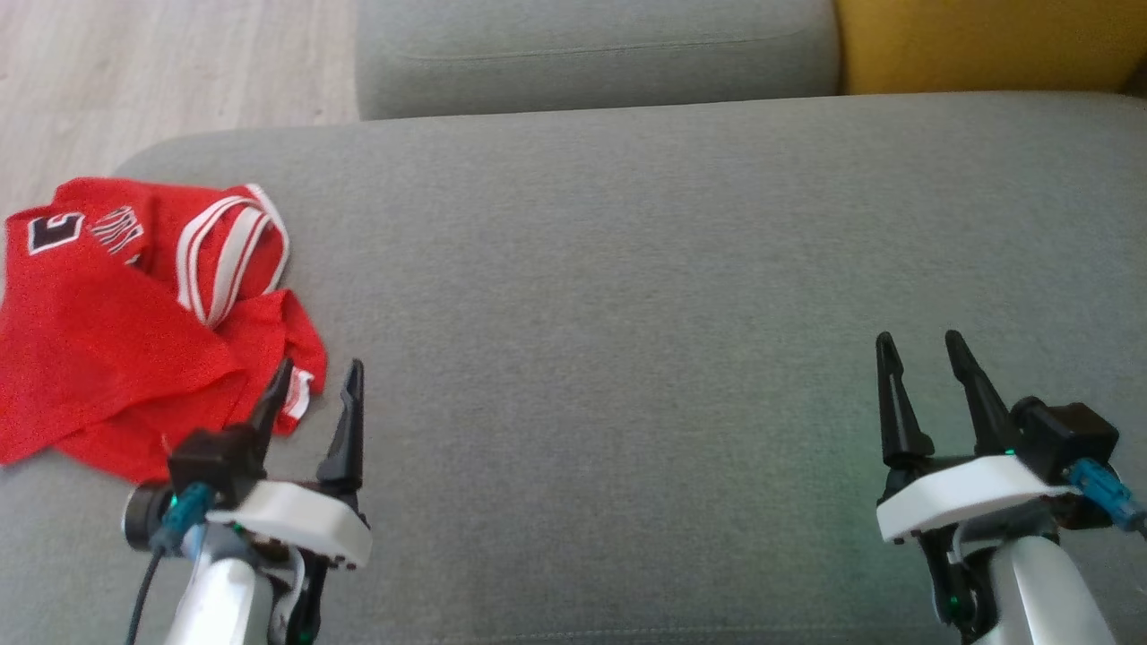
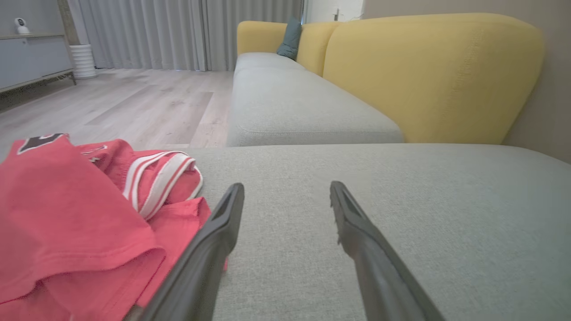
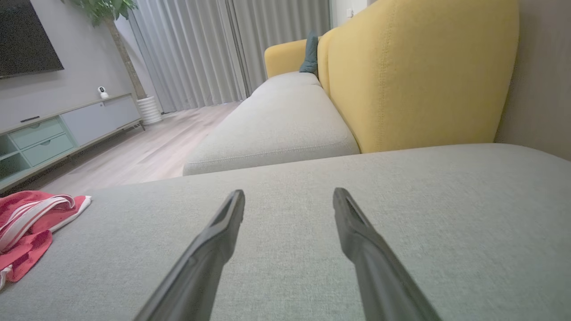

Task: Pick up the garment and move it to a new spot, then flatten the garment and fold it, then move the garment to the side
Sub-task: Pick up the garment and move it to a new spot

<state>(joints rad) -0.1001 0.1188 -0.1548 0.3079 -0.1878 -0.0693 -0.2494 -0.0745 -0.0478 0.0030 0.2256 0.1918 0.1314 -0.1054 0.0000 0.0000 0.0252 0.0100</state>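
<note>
At the left gripper (image 1: 321, 367): released, fingers spread wide, clasping nothing, poised low over the grey seat cushion (image 1: 627, 269). Just to its left, and passing behind its left finger in the head view, the red garment (image 1: 107, 340). Crumpled in a loose heap at the cushion's left end, with a loop of white-striped trim on top and a dark number patch at the far left edge. In the left wrist view, crossed at its near hem by the left finger; cannot tell whether touching or just apart. Bare grey fabric between the two fingers and straight ahead of them.

At the right gripper (image 1: 918, 339): likewise released, fingers parted, empty, low above the same cushion. Well apart from the garment, far off to its left across the cushion.

Farther ahead of both grippers: a second grey cushion (image 1: 591, 54), butting against the first. Ahead and to the right, a yellow backrest (image 1: 986, 45), with a teal pillow (image 2: 291, 38) propped at its far end. Ahead and to the left, pale wood floor (image 1: 161, 63). Beyond that, grey curtains (image 2: 178, 31) and a low cabinet (image 3: 67, 129) against the wall.
</note>
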